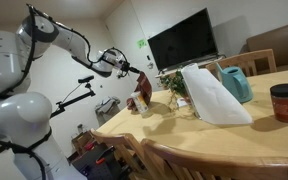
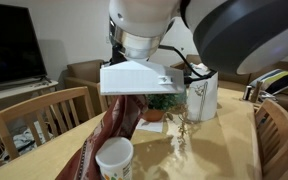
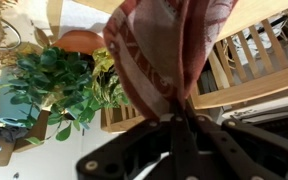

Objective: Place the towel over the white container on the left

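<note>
Franka arm reaching out, gripper closed on the towel.
In an exterior view the white arm rises from its base, bends at a high elbow and stretches forward to a dark wrist. The wrist view shows the black fingers pressed together, pinching one end of the towel, which hangs from them.

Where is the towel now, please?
In an exterior view, left of centre, the towel hangs from the shut gripper, draping down beside the white container, with the plant behind it.
</note>
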Action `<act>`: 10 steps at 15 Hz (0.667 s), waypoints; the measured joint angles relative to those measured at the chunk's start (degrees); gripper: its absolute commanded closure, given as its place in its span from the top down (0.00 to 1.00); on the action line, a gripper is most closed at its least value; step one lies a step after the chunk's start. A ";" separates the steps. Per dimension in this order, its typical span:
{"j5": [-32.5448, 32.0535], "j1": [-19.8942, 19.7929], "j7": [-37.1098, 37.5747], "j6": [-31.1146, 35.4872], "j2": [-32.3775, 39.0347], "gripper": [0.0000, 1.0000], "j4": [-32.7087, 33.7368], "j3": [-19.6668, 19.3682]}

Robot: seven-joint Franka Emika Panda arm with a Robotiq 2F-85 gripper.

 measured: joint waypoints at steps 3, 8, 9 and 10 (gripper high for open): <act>-3.43 -4.07 0.00 0.00 -0.56 0.02 -0.04 5.42; -4.70 -10.52 0.00 1.67 -1.23 0.02 -0.03 13.08; -5.22 -11.36 0.02 2.58 -1.47 0.02 -0.02 14.27; -6.27 -11.85 0.21 3.36 -1.79 0.02 -0.02 15.22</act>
